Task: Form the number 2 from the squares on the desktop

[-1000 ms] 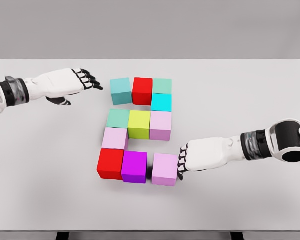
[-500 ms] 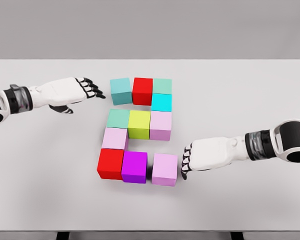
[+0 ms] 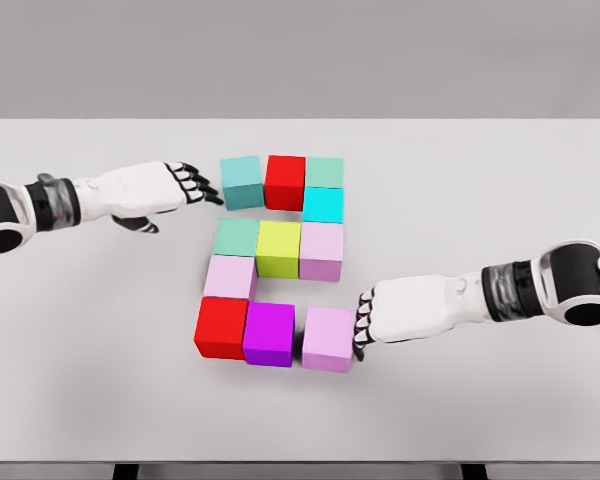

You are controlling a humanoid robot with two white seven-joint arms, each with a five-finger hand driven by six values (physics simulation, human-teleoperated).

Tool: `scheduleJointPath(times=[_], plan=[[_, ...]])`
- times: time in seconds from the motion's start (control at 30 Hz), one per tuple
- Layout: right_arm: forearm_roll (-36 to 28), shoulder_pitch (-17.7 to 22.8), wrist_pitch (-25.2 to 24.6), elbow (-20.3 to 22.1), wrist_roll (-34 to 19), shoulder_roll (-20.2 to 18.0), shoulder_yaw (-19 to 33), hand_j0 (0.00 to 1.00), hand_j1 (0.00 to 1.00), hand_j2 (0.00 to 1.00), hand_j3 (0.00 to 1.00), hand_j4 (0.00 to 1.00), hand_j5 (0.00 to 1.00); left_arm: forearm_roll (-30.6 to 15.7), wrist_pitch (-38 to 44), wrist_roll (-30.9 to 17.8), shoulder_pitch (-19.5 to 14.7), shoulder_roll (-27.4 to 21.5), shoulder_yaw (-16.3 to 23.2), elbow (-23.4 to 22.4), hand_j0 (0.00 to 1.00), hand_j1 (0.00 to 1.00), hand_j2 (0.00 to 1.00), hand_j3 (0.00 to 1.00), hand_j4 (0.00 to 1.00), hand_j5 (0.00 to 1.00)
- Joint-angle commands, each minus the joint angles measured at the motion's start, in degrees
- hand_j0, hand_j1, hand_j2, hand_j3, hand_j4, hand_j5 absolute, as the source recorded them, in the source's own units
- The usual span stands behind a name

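Note:
Coloured cubes lie in a blocky figure at the table's middle. The top row holds a teal cube [image 3: 242, 182], a red cube [image 3: 285, 181] and a green cube [image 3: 325, 171], with a cyan cube [image 3: 323, 204] below the green one. The middle row is a green cube [image 3: 237, 238], a yellow-green cube [image 3: 278, 248] and a pink cube [image 3: 322, 250]. Another pink cube [image 3: 230, 277] sits under its left end. At the bottom stand a red cube [image 3: 221, 327], a purple cube [image 3: 269, 333] and a pink cube [image 3: 329, 338], which is set slightly apart. My left hand [image 3: 202, 187] is open, fingertips just left of the teal cube. My right hand [image 3: 361, 324] is open, fingertips against the bottom pink cube's right side.
The grey table [image 3: 500, 180] stretches wide on both sides of the figure. Its front edge runs along the bottom of the view. Both forearms lie low over the surface, left and right of the cubes.
My left hand has slid right, closing on the teal cube. My right hand drew back slightly, then returned to the bottom pink cube's side. That cube has shifted slightly left; the other cubes look unmoved.

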State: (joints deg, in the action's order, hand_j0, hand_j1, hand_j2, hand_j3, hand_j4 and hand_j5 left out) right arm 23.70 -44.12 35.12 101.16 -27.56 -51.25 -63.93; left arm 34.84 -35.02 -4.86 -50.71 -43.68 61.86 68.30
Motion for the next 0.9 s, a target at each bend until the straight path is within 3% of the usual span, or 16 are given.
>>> scheduleJointPath(times=[0.0, 0.87], plan=[[-0.32, 0.00, -0.12, 0.00, -0.03, 0.36, 0.03, 0.60, 0.60, 0.60, 0.60, 0.60, 0.60, -0.30, 0.02, 0.03, 0.00, 0.26, -0.07, -0.01, 0.95, 0.95, 0.95, 0.95, 0.95, 0.95], [-0.32, 0.70, -0.12, 0.00, 0.05, -0.52, 0.12, 0.60, 0.60, 0.60, 0.60, 0.60, 0.60, -0.21, 0.02, 0.03, -0.44, 1.58, 0.02, -2.03, 0.96, 0.96, 0.96, 0.96, 0.96, 0.96]])
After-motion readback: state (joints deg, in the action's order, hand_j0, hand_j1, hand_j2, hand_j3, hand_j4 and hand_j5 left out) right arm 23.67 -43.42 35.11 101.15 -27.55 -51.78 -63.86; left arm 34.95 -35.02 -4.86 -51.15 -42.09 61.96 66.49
